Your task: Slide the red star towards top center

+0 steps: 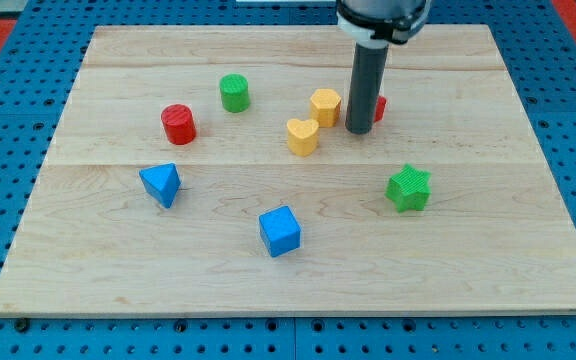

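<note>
The red star (380,107) lies at the worktop's (268,260) 1 o'clock, mostly hidden behind the rod. The tip (358,130) touches its 8 o'clock side. No claw exists here. The tip should probably move under the star, then push toward 12 o'clock.

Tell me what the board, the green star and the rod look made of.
Board: pale wood, by its grain lines and plank seams, matte.
Green star: probably painted wood or plastic; uniform colour, faint sheen.
Rod: dark, smooth, maybe metal or plastic; I cannot tell which.
</note>
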{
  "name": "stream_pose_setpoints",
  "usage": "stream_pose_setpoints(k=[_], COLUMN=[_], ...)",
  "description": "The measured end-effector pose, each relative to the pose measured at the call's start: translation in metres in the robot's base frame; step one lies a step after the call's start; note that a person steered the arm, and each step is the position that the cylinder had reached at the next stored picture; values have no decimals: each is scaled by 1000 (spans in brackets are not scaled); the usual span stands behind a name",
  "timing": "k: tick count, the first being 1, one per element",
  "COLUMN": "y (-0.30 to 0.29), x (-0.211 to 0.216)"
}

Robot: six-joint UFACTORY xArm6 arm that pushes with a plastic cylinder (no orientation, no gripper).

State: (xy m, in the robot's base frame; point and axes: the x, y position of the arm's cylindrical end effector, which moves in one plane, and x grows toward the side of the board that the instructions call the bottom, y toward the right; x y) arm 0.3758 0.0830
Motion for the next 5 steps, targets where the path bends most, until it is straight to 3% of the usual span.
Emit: stream_pose_setpoints(k=[1,2,3,5], y=[6,80,85,-118], x=[-38,-44,-62,-92])
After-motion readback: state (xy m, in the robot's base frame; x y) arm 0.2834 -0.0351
